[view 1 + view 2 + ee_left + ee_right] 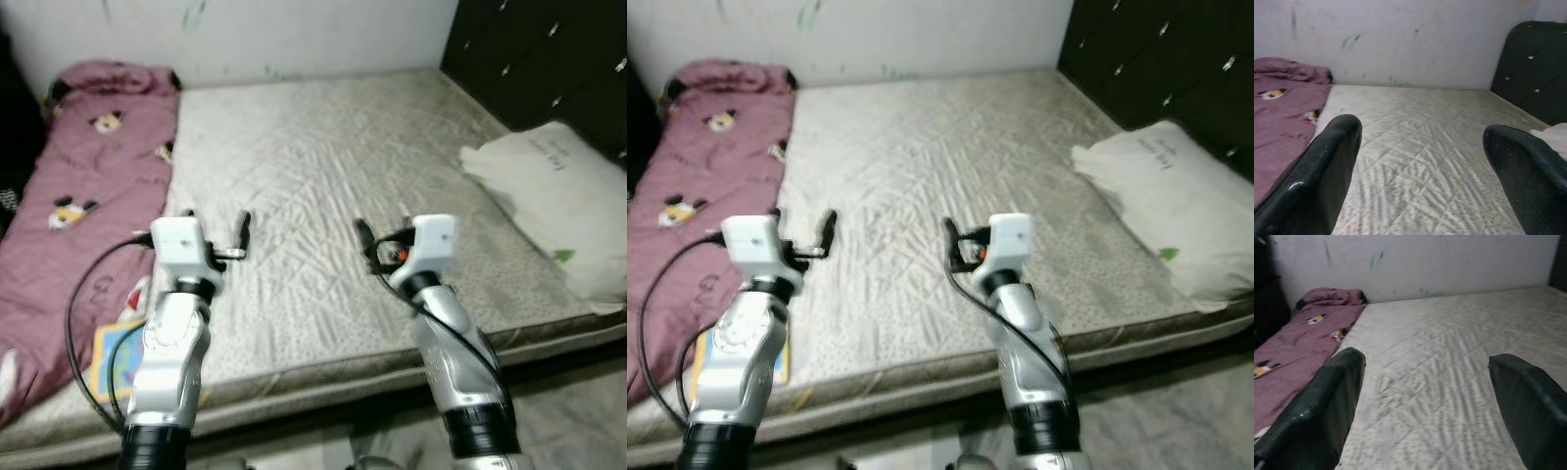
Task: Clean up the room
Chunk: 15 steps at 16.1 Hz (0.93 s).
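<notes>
Both tools, left tool [217, 227] and right tool [382, 235], are hovering spread and empty over the mattress [323, 166]; the pink blanket [88, 196] beside the left tool is lying unfolded, so tidying seems barely started.

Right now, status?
Left end effector and right end effector open, empty, above mattress. Pink blanket on its left side, pillow right.

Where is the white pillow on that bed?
In the head views the white pillow lies on the robot's right side of the mattress, against the dark tufted headboard, across the bed from the pink blanket.
</notes>
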{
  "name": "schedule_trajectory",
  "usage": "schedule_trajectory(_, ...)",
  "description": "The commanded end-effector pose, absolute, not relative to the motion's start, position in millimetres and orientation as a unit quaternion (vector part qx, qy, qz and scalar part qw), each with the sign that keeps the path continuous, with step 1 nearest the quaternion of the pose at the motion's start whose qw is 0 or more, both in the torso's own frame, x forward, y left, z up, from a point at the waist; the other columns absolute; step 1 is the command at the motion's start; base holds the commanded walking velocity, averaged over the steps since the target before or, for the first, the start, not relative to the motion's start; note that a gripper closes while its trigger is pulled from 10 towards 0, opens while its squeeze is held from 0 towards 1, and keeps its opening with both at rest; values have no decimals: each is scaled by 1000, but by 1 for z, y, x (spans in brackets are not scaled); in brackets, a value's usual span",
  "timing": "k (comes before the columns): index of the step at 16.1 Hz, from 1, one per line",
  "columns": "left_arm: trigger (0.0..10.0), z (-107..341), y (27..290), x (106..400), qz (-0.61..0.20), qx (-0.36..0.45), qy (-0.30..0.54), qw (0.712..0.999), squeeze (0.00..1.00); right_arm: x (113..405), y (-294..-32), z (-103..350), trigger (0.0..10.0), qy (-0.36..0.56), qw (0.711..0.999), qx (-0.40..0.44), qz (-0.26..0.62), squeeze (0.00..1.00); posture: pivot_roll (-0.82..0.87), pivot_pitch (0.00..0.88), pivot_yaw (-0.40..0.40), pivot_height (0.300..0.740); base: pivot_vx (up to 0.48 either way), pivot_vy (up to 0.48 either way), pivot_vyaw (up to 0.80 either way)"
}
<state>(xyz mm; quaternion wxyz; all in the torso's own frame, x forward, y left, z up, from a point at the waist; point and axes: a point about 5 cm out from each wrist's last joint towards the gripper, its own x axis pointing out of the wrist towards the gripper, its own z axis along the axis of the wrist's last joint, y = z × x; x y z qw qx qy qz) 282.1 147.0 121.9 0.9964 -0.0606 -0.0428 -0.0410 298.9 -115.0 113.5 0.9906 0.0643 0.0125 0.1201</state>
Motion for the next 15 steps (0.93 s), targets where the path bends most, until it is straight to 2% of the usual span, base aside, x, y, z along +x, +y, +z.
schedule_trajectory(1, 10000, 120, 149, 281, -34, -57, -37, 997, 0, 300, -114, 115, 10000, 13, 990, 61, 122, 0, -82, 0, 18, 740, 0, 0, 0)
schedule_trajectory(4, 10000, 121, 149, 282, -34, -63, -35, 997, 0, 301, -114, 115, 10000, 14, 991, 62, 121, 0, -85, 0, 17, 740, 0, 0, 0)
schedule_trajectory(5, 10000, 121, 149, 282, -34, -65, -34, 997, 0, 301, -115, 115, 10000, 16, 991, 61, 121, 0, -85, 0, 17, 740, 0, 480, 0)
schedule_trajectory(7, 10000, 121, 148, 282, -35, -70, -34, 996, 0, 301, -114, 114, 10000, 19, 991, 60, 122, 0, -85, 0, 17, 740, 0, 480, -747)
schedule_trajectory(15, 10000, 122, 147, 284, -33, -76, -35, 996, 0, 303, -114, 114, 10000, 21, 990, 56, 128, 0, -90, 3, 11, 740, 0, 480, 0)
